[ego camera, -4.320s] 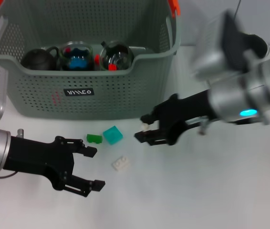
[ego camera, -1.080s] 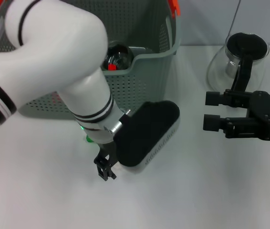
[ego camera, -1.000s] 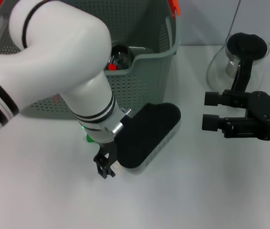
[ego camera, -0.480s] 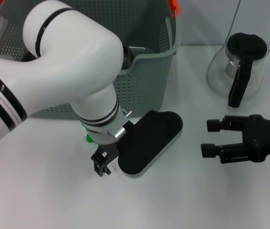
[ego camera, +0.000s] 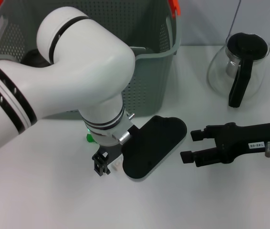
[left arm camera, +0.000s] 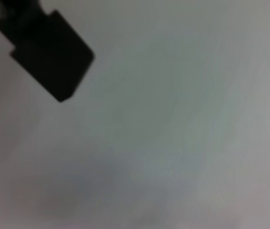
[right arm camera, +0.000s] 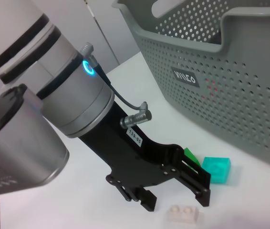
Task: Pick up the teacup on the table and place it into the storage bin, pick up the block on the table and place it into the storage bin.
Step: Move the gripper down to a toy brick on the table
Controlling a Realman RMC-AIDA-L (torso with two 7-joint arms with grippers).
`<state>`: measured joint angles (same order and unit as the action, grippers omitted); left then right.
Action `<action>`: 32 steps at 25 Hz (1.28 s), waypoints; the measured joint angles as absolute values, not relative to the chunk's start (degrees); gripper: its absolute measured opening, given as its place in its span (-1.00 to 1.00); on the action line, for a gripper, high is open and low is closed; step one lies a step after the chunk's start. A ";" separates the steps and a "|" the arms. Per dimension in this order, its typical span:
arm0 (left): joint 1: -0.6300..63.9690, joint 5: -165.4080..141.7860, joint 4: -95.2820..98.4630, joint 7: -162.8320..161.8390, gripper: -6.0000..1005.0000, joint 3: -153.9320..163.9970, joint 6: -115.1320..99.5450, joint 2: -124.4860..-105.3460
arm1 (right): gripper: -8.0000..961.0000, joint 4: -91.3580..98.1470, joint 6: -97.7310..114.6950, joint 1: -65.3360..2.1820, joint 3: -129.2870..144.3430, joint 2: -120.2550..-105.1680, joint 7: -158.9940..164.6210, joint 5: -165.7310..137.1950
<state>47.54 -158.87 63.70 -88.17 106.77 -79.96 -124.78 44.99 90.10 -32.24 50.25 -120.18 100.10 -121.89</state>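
Note:
My left gripper points down at the table in front of the storage bin. In the right wrist view it is open, with a small white block lying on the table just beyond its fingertips. A teal block and a green block lie beside it, near the bin. The head view shows only slivers of the white block and the green block. My right gripper is open and empty, low over the table to the right. The teacup is hidden.
A glass teapot with a black handle stands at the back right. My big white left arm covers most of the bin's inside. The left wrist view shows one black fingertip over the bare white table.
My right gripper has slid left toward the middle and sits lower. The left arm has shifted slightly to the right, its gripper staying over the white block. Earlier, the left arm swung in over the blocks.

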 joint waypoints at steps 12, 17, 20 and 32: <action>50.06 -158.87 60.47 -88.16 0.68 108.22 -79.29 -124.81 | 0.97 42.56 88.69 -32.03 50.28 -120.32 99.93 -121.62; 51.09 -158.54 59.41 -88.15 0.42 108.44 -79.03 -124.81 | 0.97 41.08 87.68 -32.28 50.27 -120.33 99.40 -121.64; 51.68 -158.40 58.58 -88.25 0.28 108.83 -78.98 -124.81 | 0.97 40.61 87.11 -32.29 50.28 -120.32 99.11 -121.62; 53.48 -156.94 56.38 -89.26 0.20 110.47 -78.83 -124.81 | 0.97 38.99 86.04 -32.39 50.27 -120.32 97.65 -121.53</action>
<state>53.48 -156.94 56.38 -89.26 110.47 -78.83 -124.81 38.99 86.04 -32.39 50.27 -120.32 97.65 -121.53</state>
